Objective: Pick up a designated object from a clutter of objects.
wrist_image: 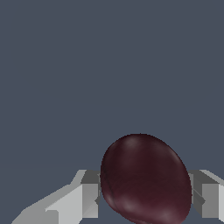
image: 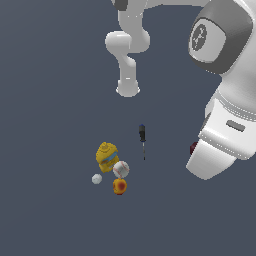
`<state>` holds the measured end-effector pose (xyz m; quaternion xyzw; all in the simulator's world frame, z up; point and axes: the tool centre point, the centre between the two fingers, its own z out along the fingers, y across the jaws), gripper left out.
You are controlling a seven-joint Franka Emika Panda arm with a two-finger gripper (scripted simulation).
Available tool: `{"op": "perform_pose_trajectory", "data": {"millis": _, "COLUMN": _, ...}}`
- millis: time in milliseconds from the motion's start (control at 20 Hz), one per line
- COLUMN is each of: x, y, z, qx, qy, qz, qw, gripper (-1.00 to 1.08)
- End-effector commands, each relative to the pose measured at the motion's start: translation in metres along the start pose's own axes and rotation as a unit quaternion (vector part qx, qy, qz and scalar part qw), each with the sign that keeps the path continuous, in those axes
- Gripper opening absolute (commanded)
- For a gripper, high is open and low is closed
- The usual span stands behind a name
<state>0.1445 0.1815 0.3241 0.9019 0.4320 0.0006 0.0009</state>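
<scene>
The dark maroon ball (wrist_image: 144, 179) sits between my gripper (wrist_image: 146, 199) fingers in the wrist view. One finger (wrist_image: 87, 197) presses on each side of it, and only plain grey floor shows behind it. In the exterior view just a sliver of the maroon ball (image: 193, 148) peeks out beside the white hand (image: 212, 160), which hides the fingers. The ball is well apart from the other items, towards the exterior view's right.
The other items lie grouped on the grey floor: a yellow lump with a blue band (image: 107, 155), a white baseball (image: 121, 169), a tiny white ball (image: 97, 178), an orange ball (image: 119, 186). A black screwdriver (image: 142, 137) lies nearby. The arm's base (image: 128, 87) stands behind.
</scene>
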Motion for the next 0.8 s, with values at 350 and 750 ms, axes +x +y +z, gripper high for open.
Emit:
{"op": "perform_pose_trajectory", "data": {"millis": 350, "x": 0.028, "y": -0.024, "z": -0.037, "qx": 0.001, "qy": 0.0, "qz": 0.001, "qw": 1.0, "gripper": -1.0}}
{"op": "perform_pose_trajectory", "data": {"millis": 750, "x": 0.034, "y": -0.029, "z": -0.044, "qx": 0.001, "qy": 0.0, "qz": 0.0, "qw": 1.0, "gripper": -1.0}}
